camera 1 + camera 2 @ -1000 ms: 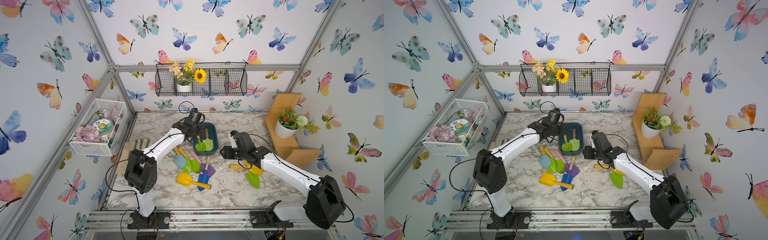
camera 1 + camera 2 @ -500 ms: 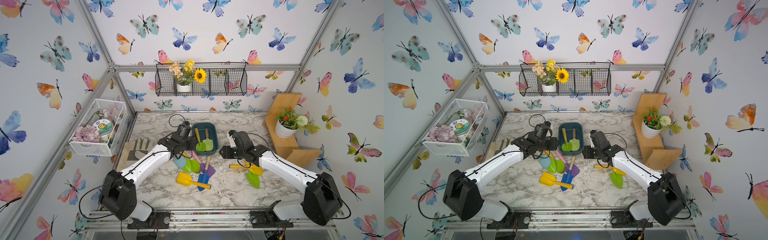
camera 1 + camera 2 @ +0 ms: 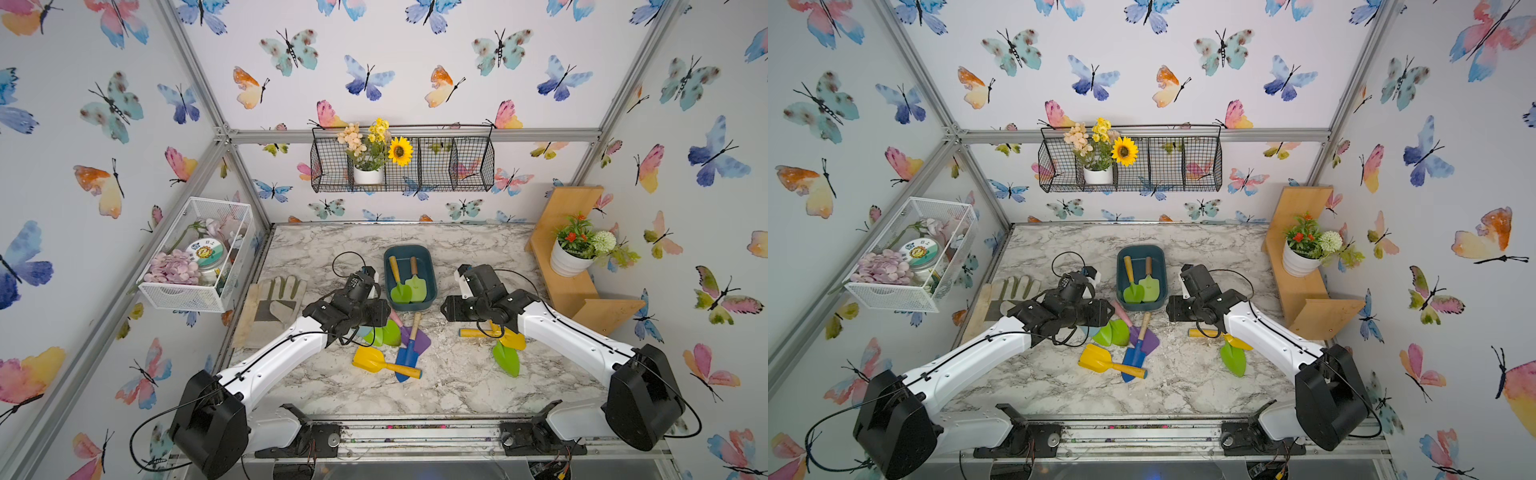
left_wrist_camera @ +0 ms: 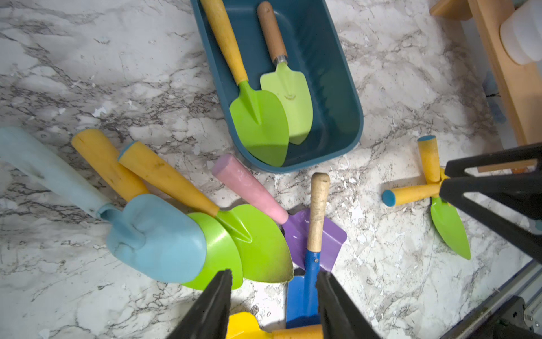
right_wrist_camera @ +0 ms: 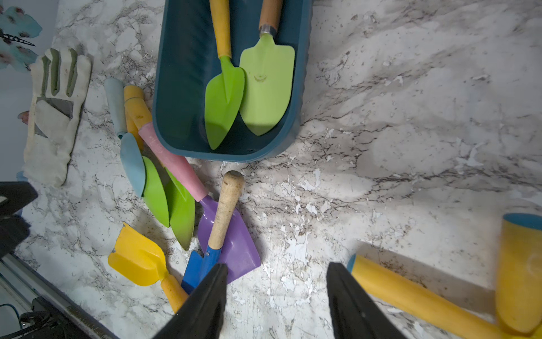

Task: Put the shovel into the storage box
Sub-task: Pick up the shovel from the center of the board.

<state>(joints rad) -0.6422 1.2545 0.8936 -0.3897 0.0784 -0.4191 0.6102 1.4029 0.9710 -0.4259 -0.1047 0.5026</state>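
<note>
– Since the left gripper (image 4: 274, 273) and the right gripper (image 5: 278, 265) both have their jaws apart with nothing between them, where does the load stand?
– Two green shovels (image 4: 259, 126) lie inside the storage box (image 3: 428, 264), blades toward its near wall. The rest lie on the marble tabletop (image 3: 457, 386): a heap just in front of the box, and a crossed pair (image 3: 507, 359) beside the right arm.
– Which fault is most probable at the heap?
– Double pick-up. The blue shovel (image 4: 312, 243) lies across the purple shovel (image 4: 333, 234), and its blade crosses the handle of the yellow shovel (image 3: 374, 360). Jaws closed low on the blue shank may trap the purple blade as well, or drag the yellow one along.
– And if the grip is taken on a handle?
– The handles are round and tapered. A grip taken off centre could let the shovel swing blade-down and slip out.
– Hazard at the box?
– The box is barely longer than a shovel and about half occupied. A shovel lowered askew may bridge the rim, or ride up on the blades inside and tip out. The box looks light, so a blade striking its wall could push it.
– Arm clearance?
– Both wrists stand near the box, on opposite sides. A simultaneous approach risks contact. Move one arm at a time.
</note>
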